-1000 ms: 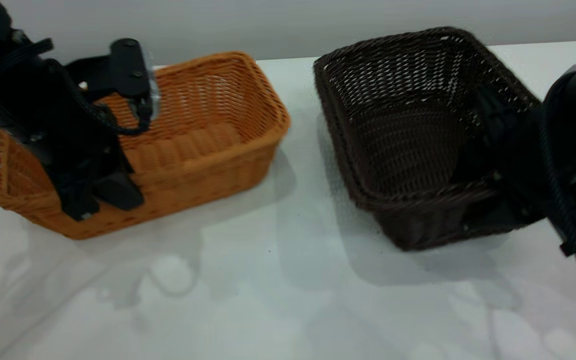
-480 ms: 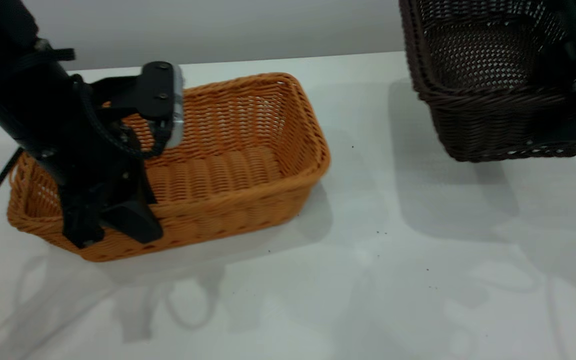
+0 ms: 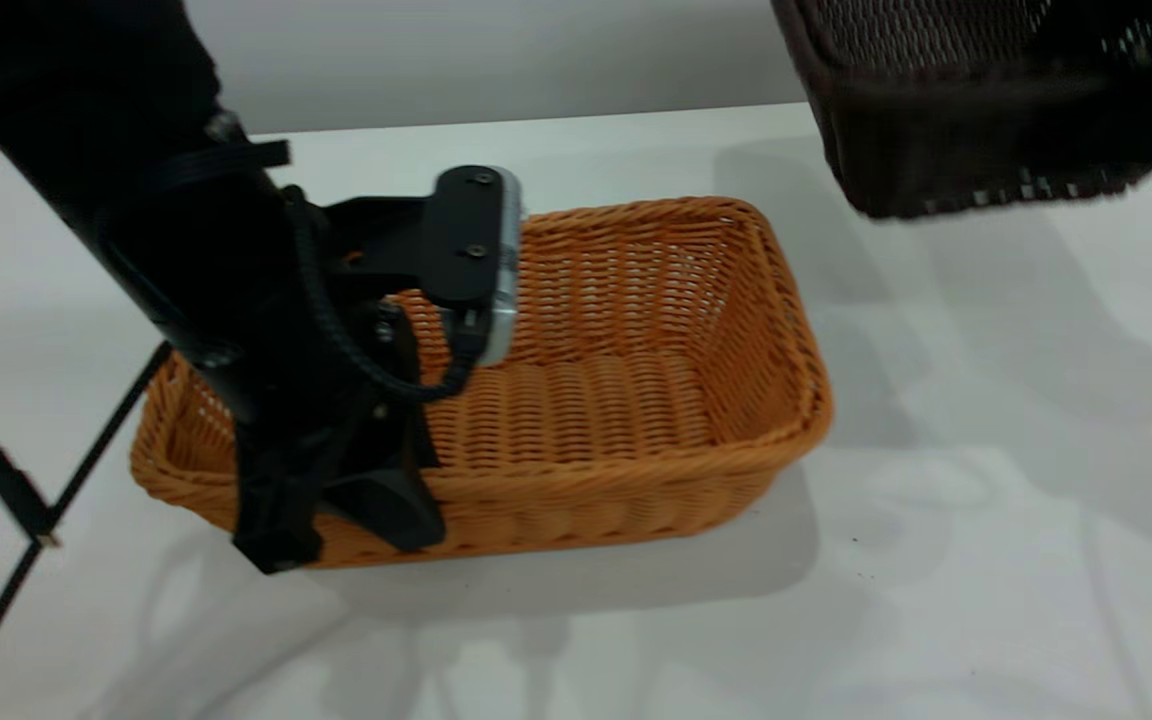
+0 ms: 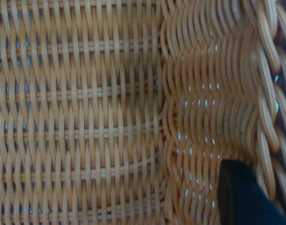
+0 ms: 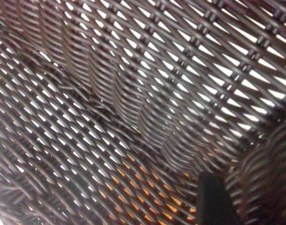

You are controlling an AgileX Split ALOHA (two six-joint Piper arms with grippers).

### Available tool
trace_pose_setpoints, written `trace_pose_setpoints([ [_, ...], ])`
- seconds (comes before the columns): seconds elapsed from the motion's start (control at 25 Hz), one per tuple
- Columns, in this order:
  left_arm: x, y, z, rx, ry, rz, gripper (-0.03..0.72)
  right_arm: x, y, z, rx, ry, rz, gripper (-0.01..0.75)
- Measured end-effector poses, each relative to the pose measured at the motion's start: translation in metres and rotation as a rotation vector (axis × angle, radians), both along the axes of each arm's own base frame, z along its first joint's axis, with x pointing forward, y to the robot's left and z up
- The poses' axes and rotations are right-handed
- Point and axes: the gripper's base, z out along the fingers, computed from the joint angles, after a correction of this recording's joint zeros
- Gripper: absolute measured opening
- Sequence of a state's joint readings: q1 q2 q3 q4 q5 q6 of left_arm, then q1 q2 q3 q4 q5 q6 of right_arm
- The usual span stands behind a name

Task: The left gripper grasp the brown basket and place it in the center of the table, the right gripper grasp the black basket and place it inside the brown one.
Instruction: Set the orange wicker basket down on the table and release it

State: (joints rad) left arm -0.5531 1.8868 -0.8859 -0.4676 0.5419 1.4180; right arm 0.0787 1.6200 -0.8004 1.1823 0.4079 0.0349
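While the white desk [image 3: 636, 640] takes up most of what I can see from where I stand, the brown basket [image 3: 636, 400] sits on it a little toward the left arm's side of the middle, upright, its long side facing me. Up in the far corner on the right arm's side, the black basket [image 3: 976, 130] hangs clear of the desk, throwing a broad shadow beneath it; only its lower part shows from outside. The left pincer [image 3: 336, 510] is clamped over the near rim of the brown basket at its end nearest that arm, one finger [image 4: 241, 197] inside against the woven wall, the other outside. The right pincer [image 5: 215, 199] shows darkly at the black basket's side and in its own wrist view, where one dark finger lies against the inside of the black weave; since the basket is in the air I judge it gripped at the rim. Orange glints through the gaps in that weave, so the brown basket already lies somewhere below it. To my eye the step in hand is settling the brown basket at the centre, and it wants doing flat: slide it level so the far end does not tip, let go cleanly, and lift straight up before the black basket comes down squarely with its sides lined up.
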Motion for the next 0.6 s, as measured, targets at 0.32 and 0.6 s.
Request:
trace_pose_setpoints([
  [0.32, -0.01, -0.019, 0.001, -0.029, -0.002, 0.022, 0.113, 0.01, 0.002, 0.013, 0.0, -0.045, 0.035, 0.303],
  [0.6, -0.019, -0.032, 0.001, -0.037, -0.028, -0.025, 0.113, 0.01, 0.002, 0.013, -0.021, -0.048, 0.048, 0.303],
])
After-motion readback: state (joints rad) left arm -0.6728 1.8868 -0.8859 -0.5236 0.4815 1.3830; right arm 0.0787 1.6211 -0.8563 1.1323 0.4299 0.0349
